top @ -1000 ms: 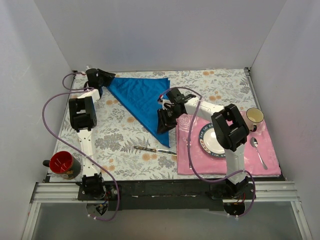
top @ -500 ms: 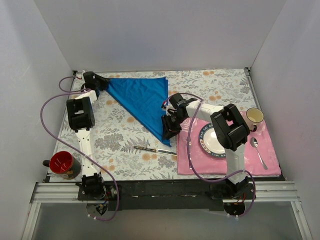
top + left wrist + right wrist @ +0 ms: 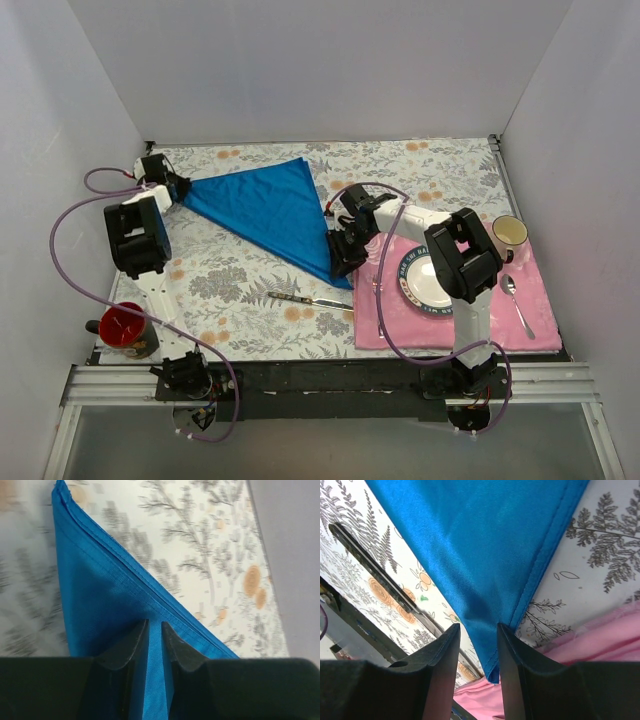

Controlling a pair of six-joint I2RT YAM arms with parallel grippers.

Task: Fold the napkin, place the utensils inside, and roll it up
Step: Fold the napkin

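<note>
The blue napkin lies folded into a triangle on the flowered tablecloth. My left gripper is at its far-left corner. In the left wrist view the gripper is shut on the napkin, with cloth pinched between the jaws. My right gripper hovers over the near-right corner, by the pink mat. In the right wrist view the gripper stands open, and the napkin corner lies flat below the gap. The silver knife lies in front of the napkin, also visible as a dark bar.
A pink placemat at the right carries a plate, a spoon and a cream mug. A red cup stands at the near left. White walls close in the table on three sides.
My left gripper has drawn the napkin's corner leftward, stretching the triangle flatter and wider. The right gripper has shifted slightly nearer, over the near corner.
</note>
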